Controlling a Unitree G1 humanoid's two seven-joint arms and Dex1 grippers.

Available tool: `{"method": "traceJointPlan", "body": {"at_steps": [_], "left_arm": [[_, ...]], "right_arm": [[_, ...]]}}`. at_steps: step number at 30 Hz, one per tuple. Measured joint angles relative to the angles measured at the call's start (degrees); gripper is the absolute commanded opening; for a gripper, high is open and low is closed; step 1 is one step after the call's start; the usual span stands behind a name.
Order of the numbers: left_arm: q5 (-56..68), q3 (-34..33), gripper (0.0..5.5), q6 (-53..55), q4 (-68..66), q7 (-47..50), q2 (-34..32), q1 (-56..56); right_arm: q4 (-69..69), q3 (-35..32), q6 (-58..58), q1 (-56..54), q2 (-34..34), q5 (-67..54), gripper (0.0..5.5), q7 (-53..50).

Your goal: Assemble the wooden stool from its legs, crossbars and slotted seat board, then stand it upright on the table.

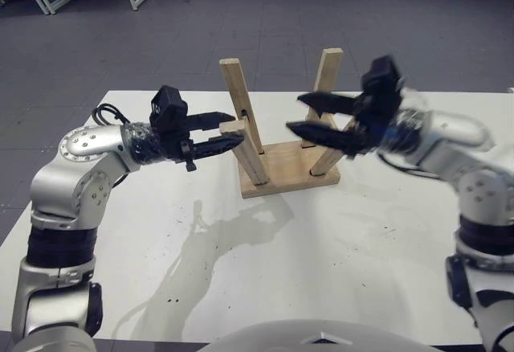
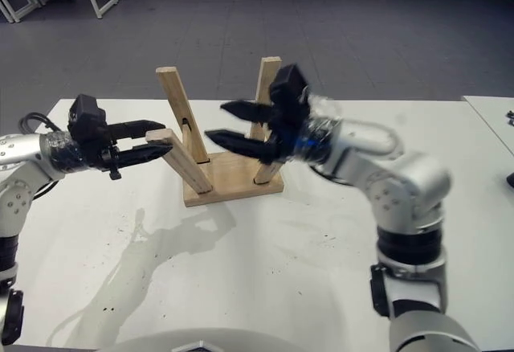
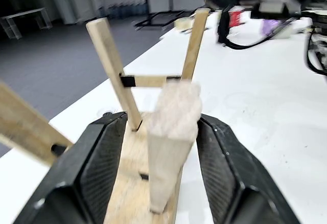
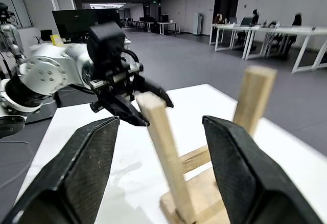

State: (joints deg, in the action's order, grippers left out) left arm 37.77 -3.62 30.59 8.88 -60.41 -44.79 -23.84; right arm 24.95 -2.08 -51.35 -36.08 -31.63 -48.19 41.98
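Left tool [image 1: 234, 127]: your black ribbed fingers [image 3: 102, 162] spread, straddling one pale square-cut wooden leg [image 1: 250, 159].
Right tool [image 1: 295, 113]: gaping, near the upturned stool [image 1: 281, 167], frame centre.

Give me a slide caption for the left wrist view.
Left gripper, fingers open, straddles one upturned stool leg; seat board flat on the table.

Silver-grey rounded arm shells [image 1: 76, 179] are dotted with small screws [image 1: 79, 139]. The left gripper [image 1: 235, 127] and right gripper [image 1: 295, 113] are finished in black, with ribbed pads [image 3: 104, 168]. A black cable [image 1: 104, 114] is looped behind the left arm.
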Motion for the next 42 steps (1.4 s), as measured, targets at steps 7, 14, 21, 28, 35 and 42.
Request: {"method": "traceJointPlan", "body": {"at_steps": [7, 14, 21, 28, 35, 42], "left_arm": [[-5.4, 5.9, 2.35, -7.0, -15.1, -11.9, 2.0, -8.0], [-10.9, 9.1, 2.35, -12.4, -26.9, -19.5, 3.6, -12.6], [-12.4, 9.7, 2.35, -13.2, -32.1, -21.6, 5.7, -13.8], [-11.8, 9.7, 1.52, -9.9, -31.6, -25.0, 5.6, -11.5], [-0.9, 8.2, 1.71, 15.1, -28.0, -30.2, 1.8, -14.4], [4.7, -5.5, 2.48, 36.8, -63.0, -4.8, 22.2, -28.0]], "right_arm": [[-28.8, 2.0, 15.8, -3.9, -11.7, 11.0, 2.99, 26.0], [-50.0, 9.9, 25.8, -9.8, -10.2, 21.5, 2.99, 40.5], [-60.7, 12.6, 30.3, -11.6, -3.2, 26.3, 2.99, 45.6], [-61.6, 12.3, 30.0, -10.4, -1.2, 27.7, 1.76, 48.2], [-46.5, 7.5, -3.3, -5.7, -8.8, 6.2, 1.7, 48.2], [-80.7, -8.6, -14.0, -16.3, 5.6, 3.4, 2.93, 21.2]]}}
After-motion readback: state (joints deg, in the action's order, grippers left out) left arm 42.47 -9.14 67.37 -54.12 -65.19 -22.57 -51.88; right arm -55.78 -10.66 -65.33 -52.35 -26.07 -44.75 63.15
